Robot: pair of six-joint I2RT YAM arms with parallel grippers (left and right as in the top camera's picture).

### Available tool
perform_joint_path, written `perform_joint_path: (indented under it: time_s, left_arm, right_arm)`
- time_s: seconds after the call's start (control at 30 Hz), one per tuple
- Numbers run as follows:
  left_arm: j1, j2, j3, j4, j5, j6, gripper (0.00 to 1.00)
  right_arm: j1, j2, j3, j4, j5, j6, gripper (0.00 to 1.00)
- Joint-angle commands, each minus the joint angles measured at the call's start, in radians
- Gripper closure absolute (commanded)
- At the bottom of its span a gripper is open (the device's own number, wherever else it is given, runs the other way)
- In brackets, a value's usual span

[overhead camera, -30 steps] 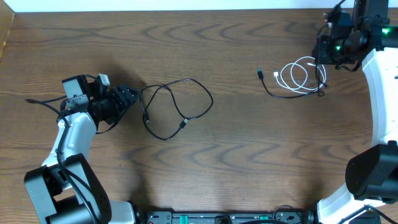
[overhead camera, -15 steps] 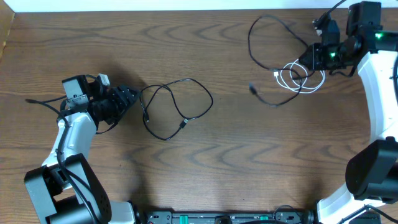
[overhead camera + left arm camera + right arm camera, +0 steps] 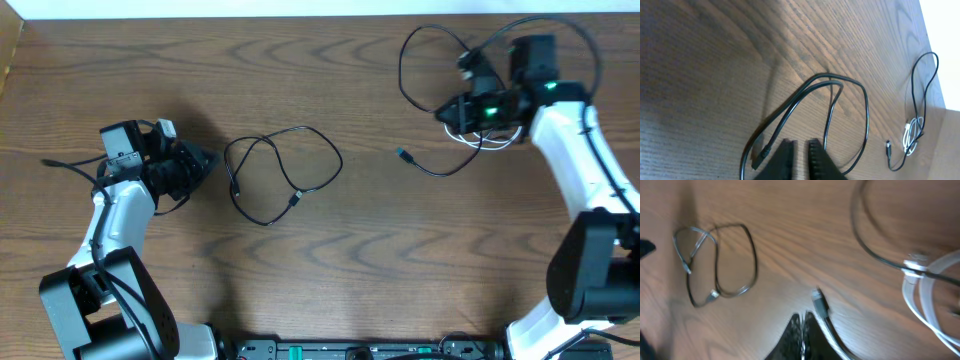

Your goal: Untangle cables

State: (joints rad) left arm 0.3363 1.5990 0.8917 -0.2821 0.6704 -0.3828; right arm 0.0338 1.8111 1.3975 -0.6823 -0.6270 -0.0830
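Brown wood table (image 3: 330, 280) carries three thin cords. Left of centre the left cable (image 3: 341, 160), black, lies flat in a loose loop that crosses itself. The left gripper (image 3: 203, 160) sits low just beside that loop's left edge, apart from it. In the left wrist view its fingers (image 3: 787, 155) stand almost together with only bare wood showing in the slit, gripping nothing. At far right the white cable (image 3: 480, 140) lies in a small coil, tangled with the black cable (image 3: 401, 60). That one arcs in a wide loop toward the far edge and trails a free end with a plug (image 3: 401, 155) out to the left on the table. The right gripper (image 3: 450, 108) is over the coil's left side. In the right wrist view its fingers (image 3: 796, 330) are pressed shut and the black cable runs just beside them on the right; whether they pinch it I cannot tell.
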Motion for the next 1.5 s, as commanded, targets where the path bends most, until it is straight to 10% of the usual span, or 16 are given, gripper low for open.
perform_joint_path:
  time_s: [0.0, 0.2, 0.37, 0.5, 1.47]
  left_arm:
    - [-0.002, -0.002, -0.006, 0.000, -0.010, 0.004, 0.92]
    - [-0.002, -0.002, -0.006, 0.000, -0.010, 0.004, 0.91]
    - [-0.002, 0.000, -0.006, 0.008, -0.010, 0.005, 0.53]
    - [-0.018, 0.006, -0.006, 0.008, -0.083, 0.004, 0.43]
    - [-0.295, 0.085, -0.006, 0.098, -0.536, 0.004, 0.43]
  right_arm:
    - [0.082, -0.008, -0.062, 0.094, -0.049, 0.095, 0.99]
    - [0.241, 0.003, -0.098, 0.253, -0.009, 0.122, 0.99]
    - [0.339, 0.024, -0.098, 0.319, 0.117, 0.212, 0.99]
    - [0.397, 0.041, -0.098, 0.354, 0.174, 0.237, 0.99]
    - [0.483, 0.090, -0.098, 0.391, 0.229, 0.289, 0.95]
